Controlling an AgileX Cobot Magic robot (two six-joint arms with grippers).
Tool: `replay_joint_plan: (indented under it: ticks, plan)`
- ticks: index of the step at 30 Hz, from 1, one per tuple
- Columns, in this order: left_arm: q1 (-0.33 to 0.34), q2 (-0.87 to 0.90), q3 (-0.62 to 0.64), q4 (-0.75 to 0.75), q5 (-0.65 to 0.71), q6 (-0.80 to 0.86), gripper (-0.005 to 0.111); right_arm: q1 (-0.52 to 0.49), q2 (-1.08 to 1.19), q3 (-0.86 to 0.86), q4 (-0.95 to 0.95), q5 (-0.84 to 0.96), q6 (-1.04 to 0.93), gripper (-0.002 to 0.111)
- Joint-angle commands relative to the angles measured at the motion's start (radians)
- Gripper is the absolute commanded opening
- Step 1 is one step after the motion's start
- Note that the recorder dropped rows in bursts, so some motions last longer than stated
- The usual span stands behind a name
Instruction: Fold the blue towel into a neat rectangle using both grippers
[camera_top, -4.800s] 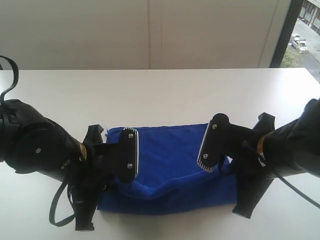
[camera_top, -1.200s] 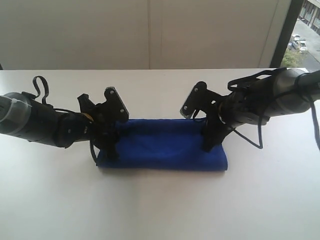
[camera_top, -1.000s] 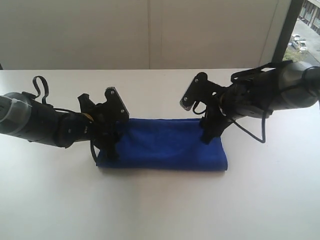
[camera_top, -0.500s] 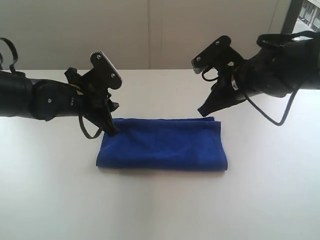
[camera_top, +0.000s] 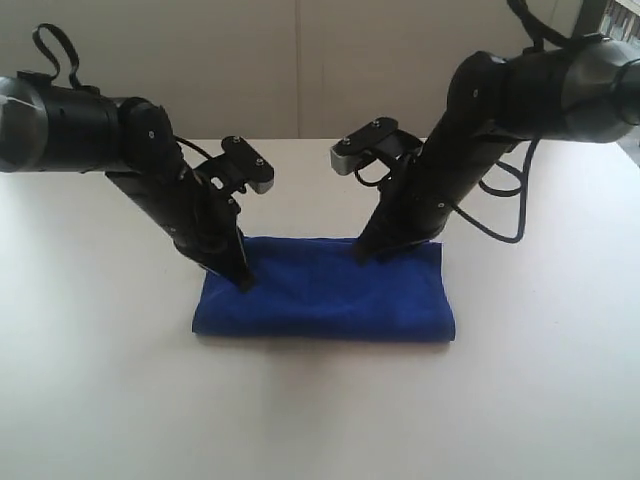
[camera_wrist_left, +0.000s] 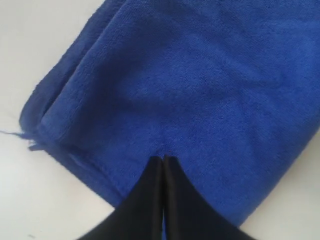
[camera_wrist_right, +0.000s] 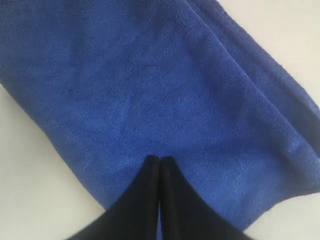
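The blue towel (camera_top: 325, 292) lies folded in a flat rectangle on the white table (camera_top: 320, 410). My left gripper (camera_top: 243, 283) points down over the towel's left end, its two black fingers pressed together with nothing between them. My right gripper (camera_top: 360, 257) points down at the towel's far edge, right of the middle, and is also shut and empty. In the left wrist view the shut left gripper (camera_wrist_left: 163, 159) hangs over the towel (camera_wrist_left: 200, 85) near its layered folded edge. The right wrist view shows the shut right gripper (camera_wrist_right: 159, 160) over the towel (camera_wrist_right: 150, 85). Whether either tip touches the cloth I cannot tell.
Bare white tabletop surrounds the towel on all sides. A pale wall (camera_top: 300, 60) rises behind the table's far edge. Black cables (camera_top: 500, 215) loop from the right arm above the table.
The left gripper has gone from slightly open to shut and the right has stayed shut, both with nothing in them. Both arms have moved and now slant steeply down over the towel, which has not moved.
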Motion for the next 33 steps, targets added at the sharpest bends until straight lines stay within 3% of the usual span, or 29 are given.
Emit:
replay_joint_plan:
  ticks: [1, 20, 26, 33]
  plan:
    - [-0.002, 0.055, -0.036, -0.049, 0.085, 0.035, 0.000, -0.001, 0.026, -0.011, 0.012, 0.011, -0.011, 0.000]
    - [0.000, 0.148, -0.036, -0.002, 0.351, 0.034, 0.000, 0.007, 0.136, -0.005, -0.113, 0.187, 0.042, 0.000]
    - [0.000, 0.148, -0.036, 0.087, 0.397, -0.030, 0.000, 0.007, 0.133, 0.063, -0.178, 0.245, 0.078, 0.000]
    - [0.000, 0.025, -0.036, 0.080, 0.288, -0.045, 0.000, 0.007, -0.029, 0.074, -0.180, 0.104, 0.095, 0.000]
